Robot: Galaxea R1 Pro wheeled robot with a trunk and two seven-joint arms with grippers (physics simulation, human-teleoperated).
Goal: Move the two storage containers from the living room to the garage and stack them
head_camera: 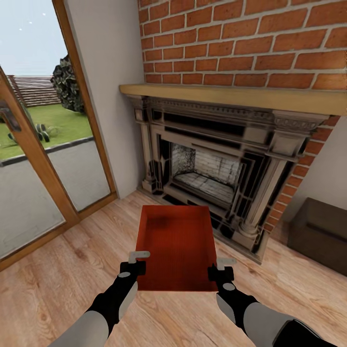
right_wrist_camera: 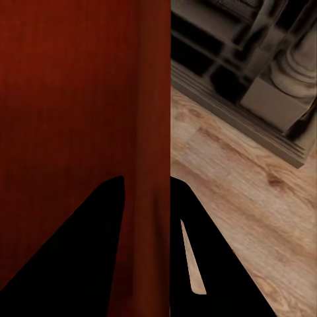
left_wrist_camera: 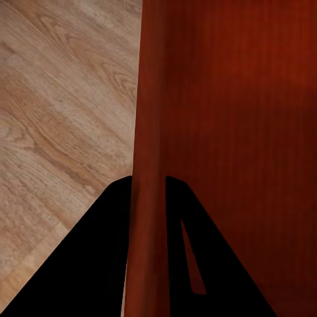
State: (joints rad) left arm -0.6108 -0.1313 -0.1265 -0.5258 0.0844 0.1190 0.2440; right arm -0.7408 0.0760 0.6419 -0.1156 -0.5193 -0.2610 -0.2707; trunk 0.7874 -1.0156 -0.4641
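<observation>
An orange-red lidless storage container point(head_camera: 176, 246) hangs in front of me over the light wood plank floor of the living room, before the brick fireplace point(head_camera: 217, 159). My left gripper point(head_camera: 138, 260) is shut on its left wall near the near corner, and my right gripper point(head_camera: 222, 269) is shut on its right wall. In the left wrist view the thin red wall point(left_wrist_camera: 148, 198) runs between the two dark fingers point(left_wrist_camera: 86, 264). The right wrist view likewise has the wall point(right_wrist_camera: 148, 198) pinched between the fingers point(right_wrist_camera: 79, 257).
A glass door with a wooden frame point(head_camera: 43, 164) stands at the left, lawn and paving beyond it. The fireplace hearth and its column base point(head_camera: 250, 231) lie just past the container. A dark low cabinet point(head_camera: 320, 233) sits at the right. Plank floor point(head_camera: 53, 279) lies open to the left.
</observation>
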